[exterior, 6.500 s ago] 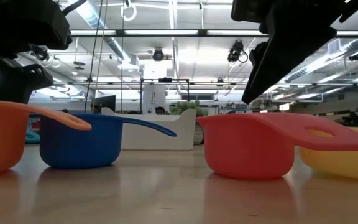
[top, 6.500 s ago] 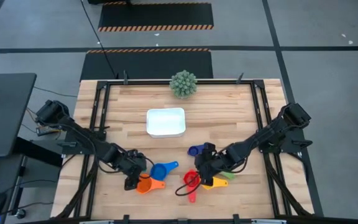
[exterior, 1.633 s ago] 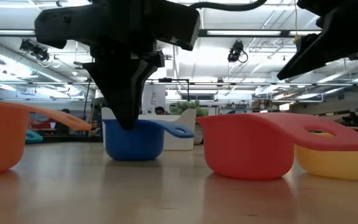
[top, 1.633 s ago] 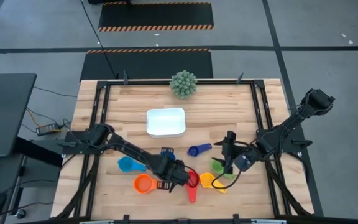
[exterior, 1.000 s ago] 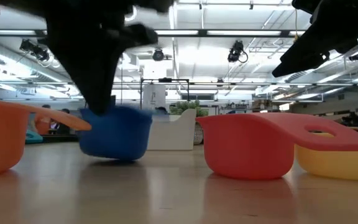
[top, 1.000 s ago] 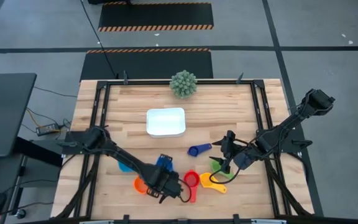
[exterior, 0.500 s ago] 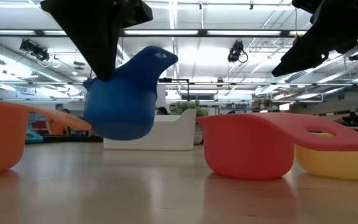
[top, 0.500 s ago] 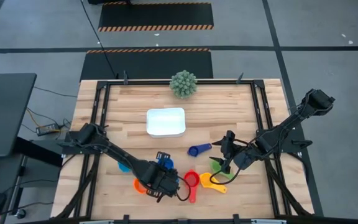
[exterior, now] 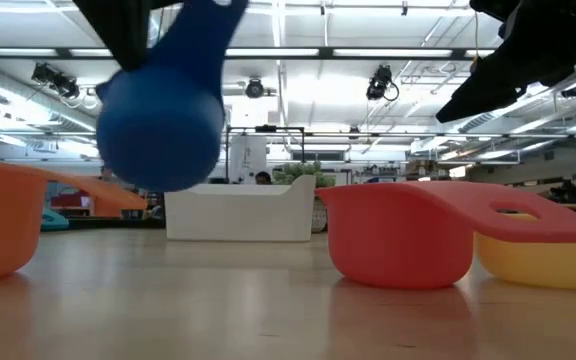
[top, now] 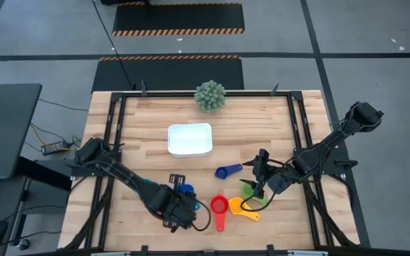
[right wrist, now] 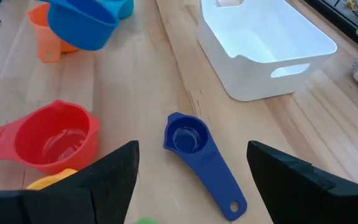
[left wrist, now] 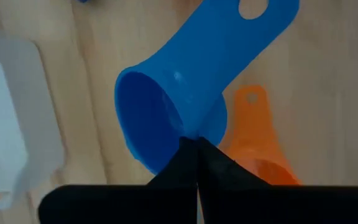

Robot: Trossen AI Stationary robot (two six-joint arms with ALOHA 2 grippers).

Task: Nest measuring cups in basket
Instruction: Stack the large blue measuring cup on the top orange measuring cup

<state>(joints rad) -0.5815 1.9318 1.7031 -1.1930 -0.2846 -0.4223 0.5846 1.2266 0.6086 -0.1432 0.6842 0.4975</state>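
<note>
Left gripper [top: 179,203] has lifted the medium-blue round plastic measuring cup [exterior: 163,125] clear of the wooden bench [top: 148,135]. 1.6 s ago that cup sat flat on the bench; 0.5 s ago it was tilting just off the surface; now it hangs well above it in the low view, bowl down, handle pointing up. Left wrist view shows the fingers pressed together on the cup's rim wall [left wrist: 185,140], so it is pinching the cup, not cradling it. The arm has also pulled back toward the front-left of the bench since 1.0 s ago.

Off to the left of the held cup is the orange round plastic measuring cup [left wrist: 257,155], seen below it in the wrist view. Judgement: likely stacking blue into orange first, or a carry toward the tub; cannot tell which.

The white shallow rounded-rectangle plastic basket [top: 189,139] sits mid-bench toward the back edge, with no cup in it visible. Nothing nested in it yet.

Right gripper [top: 260,178] hovers near the front-right, spread open, unchanged over the last 1.6 s. Below it: the dark-blue small plastic scoop [right wrist: 199,152], the red plastic cup [right wrist: 51,138], the yellow cup [top: 242,208] and the green cup [top: 250,189], all loose on the bench.

Risk: the rim pinch is thin, so the cup may swing or rotate.
</note>
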